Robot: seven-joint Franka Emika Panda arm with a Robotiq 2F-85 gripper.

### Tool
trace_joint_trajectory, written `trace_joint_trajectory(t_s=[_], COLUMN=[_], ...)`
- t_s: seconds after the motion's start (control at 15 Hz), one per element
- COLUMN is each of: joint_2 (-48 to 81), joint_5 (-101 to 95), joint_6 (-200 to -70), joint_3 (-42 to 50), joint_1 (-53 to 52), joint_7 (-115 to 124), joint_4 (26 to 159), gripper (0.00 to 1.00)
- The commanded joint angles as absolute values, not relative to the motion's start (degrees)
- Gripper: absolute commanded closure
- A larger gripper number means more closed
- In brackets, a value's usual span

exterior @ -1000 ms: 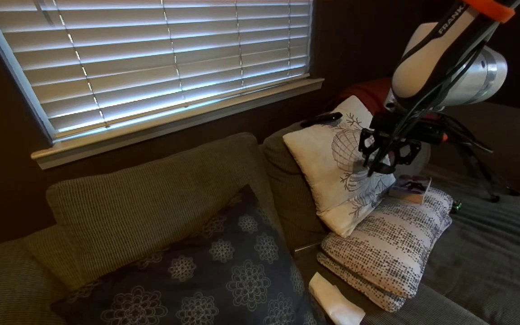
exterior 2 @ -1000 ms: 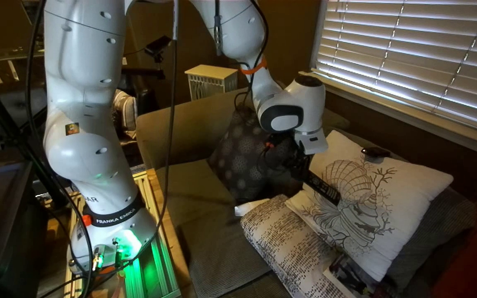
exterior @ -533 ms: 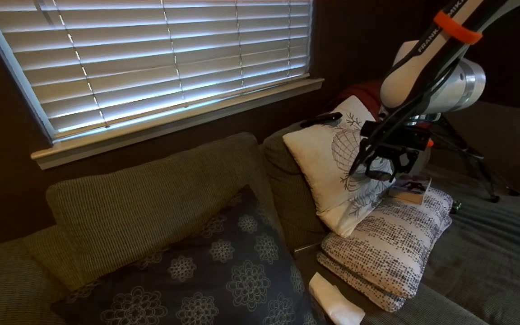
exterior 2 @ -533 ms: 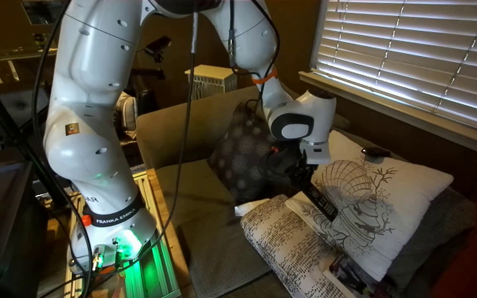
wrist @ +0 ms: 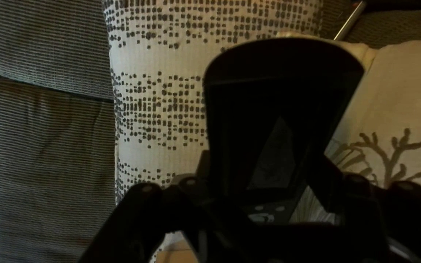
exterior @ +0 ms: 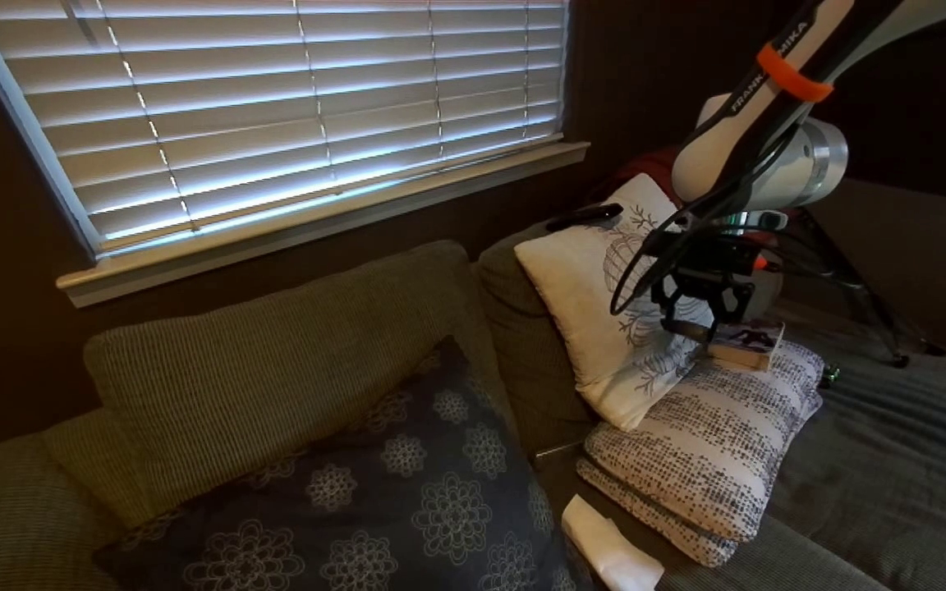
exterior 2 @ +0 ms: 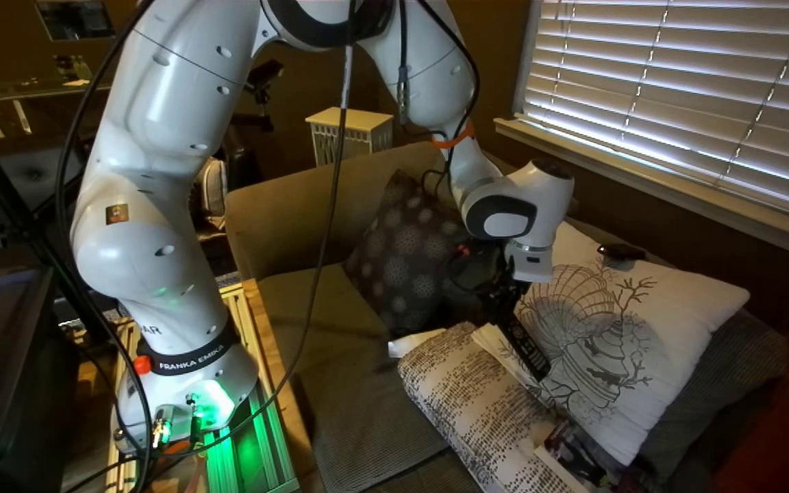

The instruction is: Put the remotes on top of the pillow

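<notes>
Between the jaws of the gripper (wrist: 265,175) there was a remote (exterior 2: 529,350), gripped at its sides, with the free end pointing obliquely down. Behind it, in the wrist view, appeared the patterned pillow (wrist: 159,109), partly hidden; whether the remote touched something, I could not tell. The white pillow (exterior 2: 682,308) leaned with its lower edge on the patterned pillow, and at one end of this lay a book (exterior: 748,343), so both took some of the room on top. The other remote (exterior 2: 622,252) lay at the upper edge of the white pillow. Farther off, the dark cushion (exterior: 358,492) and a white thing (exterior: 611,546), which I could not identify, were on the sofa (exterior: 300,345). Compared with one second earlier, the gripper had come lower and its remote pointed down more steeply. The pillows, the book and the other remote had kept their places.
</notes>
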State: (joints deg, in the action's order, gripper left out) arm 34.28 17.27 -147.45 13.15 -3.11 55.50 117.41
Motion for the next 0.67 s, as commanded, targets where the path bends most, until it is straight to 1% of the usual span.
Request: trace_joint_trajectory(t_s=[0.0,0.07,0.2,0.6], joint_2=[36.1,36.4,36.3,35.5], joint_5=[15.5,15.4,15.2,15.2], joint_6=[-144.3,-144.1,-144.0,-144.9], joint_3=[12.7,12.7,12.8,12.6], joint_1=[-2.4,-2.4,-2.5,-2.6], joint_7=[58.6,58.8,59.2,59.1], joint_4=[113.5,113.0,112.5,112.3], gripper=[0.09,0.04,0.00,0.00])
